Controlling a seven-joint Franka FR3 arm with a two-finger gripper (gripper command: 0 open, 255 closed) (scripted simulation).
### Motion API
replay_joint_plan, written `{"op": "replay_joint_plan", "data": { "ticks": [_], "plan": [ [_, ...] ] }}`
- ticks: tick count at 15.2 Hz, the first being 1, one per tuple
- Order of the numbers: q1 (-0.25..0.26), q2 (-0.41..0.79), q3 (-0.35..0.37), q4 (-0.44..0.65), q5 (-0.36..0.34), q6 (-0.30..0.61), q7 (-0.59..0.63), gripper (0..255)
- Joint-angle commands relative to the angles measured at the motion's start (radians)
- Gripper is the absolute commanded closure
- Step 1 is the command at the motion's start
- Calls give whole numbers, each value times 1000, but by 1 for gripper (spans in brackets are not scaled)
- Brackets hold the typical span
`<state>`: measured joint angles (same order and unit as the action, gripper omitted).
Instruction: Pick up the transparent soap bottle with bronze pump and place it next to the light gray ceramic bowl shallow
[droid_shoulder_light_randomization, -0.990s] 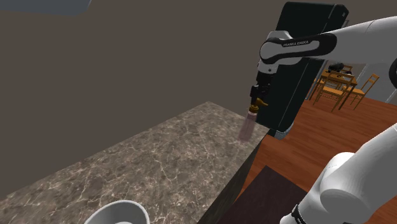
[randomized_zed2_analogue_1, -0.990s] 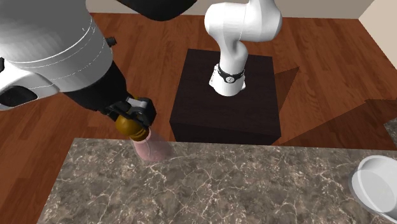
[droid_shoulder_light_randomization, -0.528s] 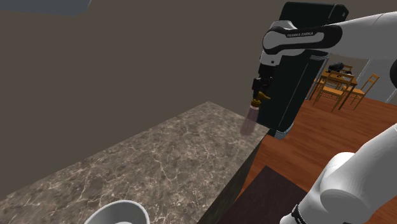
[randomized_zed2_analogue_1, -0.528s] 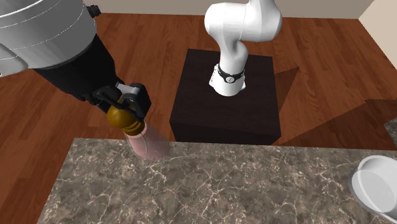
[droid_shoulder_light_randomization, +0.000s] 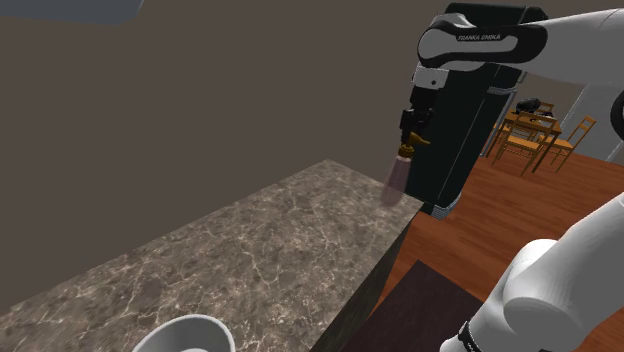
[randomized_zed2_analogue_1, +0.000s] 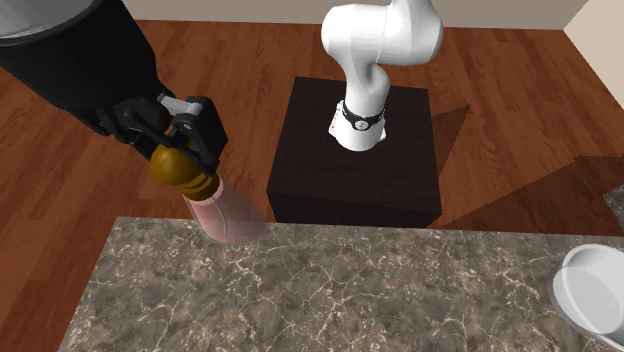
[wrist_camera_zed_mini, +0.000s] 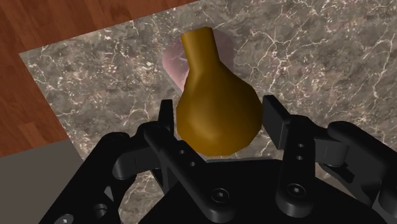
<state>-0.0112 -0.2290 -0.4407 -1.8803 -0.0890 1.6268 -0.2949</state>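
My gripper (droid_shoulder_light_randomization: 412, 128) (randomized_zed2_analogue_1: 186, 142) (wrist_camera_zed_mini: 219, 121) is closed partway on the soap bottle (droid_shoulder_light_randomization: 395, 180) (randomized_zed2_analogue_1: 224, 210) (wrist_camera_zed_mini: 173, 58). My two black fingers (wrist_camera_zed_mini: 278, 121) press against opposite sides of its pump, a smooth bronze bulb, pear-shaped, that narrows to a slim neck. Below my jaws the bottle's body hangs as a clear, faintly pink tube with a rounded base, leaning a little. It is over the corner of the counter (droid_shoulder_light_randomization: 270, 250) (randomized_zed2_analogue_1: 350, 290) (wrist_camera_zed_mini: 305, 51). The counter is a slab of brown-grey stone laced with pale veins, with a sharp square edge.

The bowl (droid_shoulder_light_randomization: 185, 335) (randomized_zed2_analogue_1: 590, 290) is well apart from my jaws, at the far end of the same slab. It is shallow, round and plain pale grey, with a smooth rim.

Past the counter's edge beneath me is reddish plank flooring (randomized_zed2_analogue_1: 500, 60) (wrist_camera_zed_mini: 25, 95). On it stands the dark boxy stand (randomized_zed2_analogue_1: 355, 190) that carries my white arm.
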Motion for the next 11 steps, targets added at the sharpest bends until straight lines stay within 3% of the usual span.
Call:
{"op": "replay_joint_plan", "data": {
  "ticks": [1,11],
  "plan": [
    [1,4,0,35,2,-31,-2,255],
    [4,42,-2,209,17,-169,-15,255]
  ]
}}
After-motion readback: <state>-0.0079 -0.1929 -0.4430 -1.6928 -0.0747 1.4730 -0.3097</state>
